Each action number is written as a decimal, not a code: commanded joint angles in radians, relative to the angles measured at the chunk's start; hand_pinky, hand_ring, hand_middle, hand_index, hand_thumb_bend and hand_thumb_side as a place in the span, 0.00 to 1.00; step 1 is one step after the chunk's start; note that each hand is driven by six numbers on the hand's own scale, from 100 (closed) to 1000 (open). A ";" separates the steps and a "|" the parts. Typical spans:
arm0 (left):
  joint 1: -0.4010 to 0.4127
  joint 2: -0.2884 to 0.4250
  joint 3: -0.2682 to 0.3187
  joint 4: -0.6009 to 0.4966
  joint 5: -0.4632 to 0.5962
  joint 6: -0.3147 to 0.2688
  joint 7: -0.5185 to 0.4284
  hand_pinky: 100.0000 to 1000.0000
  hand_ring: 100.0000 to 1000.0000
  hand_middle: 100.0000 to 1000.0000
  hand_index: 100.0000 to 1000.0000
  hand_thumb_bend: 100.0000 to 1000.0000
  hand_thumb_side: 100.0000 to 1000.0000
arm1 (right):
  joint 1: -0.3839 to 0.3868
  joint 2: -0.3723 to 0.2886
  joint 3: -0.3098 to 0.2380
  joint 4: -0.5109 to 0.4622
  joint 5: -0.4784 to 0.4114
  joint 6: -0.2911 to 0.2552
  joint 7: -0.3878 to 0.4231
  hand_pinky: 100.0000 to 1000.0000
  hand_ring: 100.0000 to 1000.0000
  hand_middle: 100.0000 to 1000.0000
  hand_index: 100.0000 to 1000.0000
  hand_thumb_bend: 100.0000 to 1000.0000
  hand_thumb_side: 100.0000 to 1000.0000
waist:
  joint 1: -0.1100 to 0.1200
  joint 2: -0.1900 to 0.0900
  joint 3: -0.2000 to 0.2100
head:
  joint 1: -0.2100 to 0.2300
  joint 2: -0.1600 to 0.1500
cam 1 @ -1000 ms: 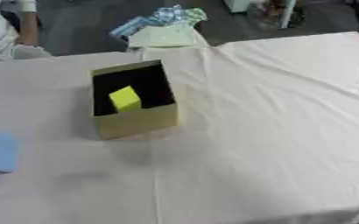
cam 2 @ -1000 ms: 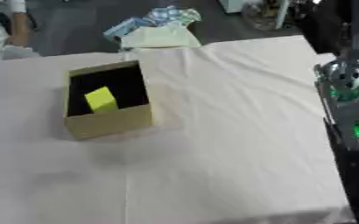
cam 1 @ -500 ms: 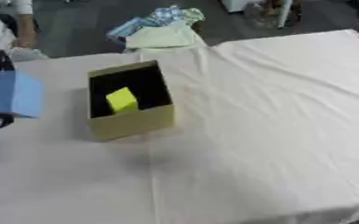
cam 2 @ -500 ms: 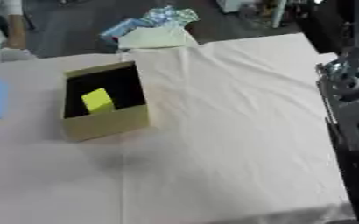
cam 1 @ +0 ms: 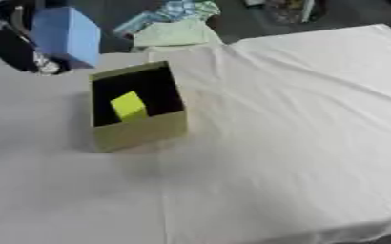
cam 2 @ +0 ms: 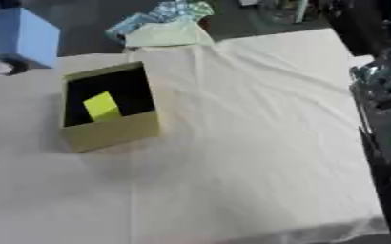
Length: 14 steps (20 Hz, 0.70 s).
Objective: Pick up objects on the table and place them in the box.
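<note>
One yellow block (cam 1: 129, 105) sits inside my open box (cam 1: 140, 132) on the white surface (cam 1: 282, 143). My left hand (cam 1: 19, 47) holds a blue block (cam 1: 65, 34) up at far left; I cannot tell how its fingers sit.

A cloth-covered worktop against a dark floor

A white cloth (cam 1: 274, 124) with soft creases and a fold line covers the worktop (cam 2: 232, 190), which lies slightly askew. Beyond its far edge the floor (cam 1: 232, 19) is dark grey. There, a pale green and blue patterned bundle of fabric (cam 1: 175, 26) lies just past the cloth's edge. Light is even and soft.
</note>
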 commanded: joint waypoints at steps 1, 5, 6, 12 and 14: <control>-0.056 -0.049 0.008 0.095 -0.043 -0.038 0.037 0.16 0.37 0.36 0.59 0.17 0.00 | -0.025 -0.006 0.000 -0.016 -0.008 -0.004 0.004 0.79 0.71 0.53 0.83 0.00 0.72 | -0.006 -0.007 -0.006 | 0.006 0.005; -0.099 -0.118 0.020 0.189 -0.081 -0.072 0.088 0.16 0.37 0.36 0.60 0.16 0.00 | -0.040 0.001 0.000 -0.016 -0.011 -0.006 0.005 0.79 0.71 0.53 0.83 0.00 0.72 | -0.012 0.011 -0.021 | -0.005 0.005; -0.107 -0.133 0.023 0.207 -0.086 -0.078 0.099 0.17 0.37 0.36 0.60 0.16 0.00 | -0.045 0.003 0.001 -0.016 -0.012 -0.006 0.005 0.79 0.71 0.53 0.83 0.00 0.72 | -0.014 0.016 -0.025 | -0.010 0.005; -0.135 -0.200 0.030 0.282 -0.101 -0.103 0.146 0.19 0.38 0.38 0.62 0.16 0.00 | -0.067 0.014 0.003 -0.016 -0.017 -0.009 0.007 0.79 0.71 0.52 0.83 0.00 0.72 | -0.021 0.042 -0.045 | -0.018 0.005; -0.138 -0.214 0.031 0.302 -0.103 -0.107 0.157 0.21 0.39 0.39 0.63 0.18 0.00 | -0.072 0.017 0.004 -0.016 -0.019 -0.010 0.007 0.79 0.71 0.52 0.83 0.00 0.72 | -0.020 0.049 -0.051 | -0.015 0.005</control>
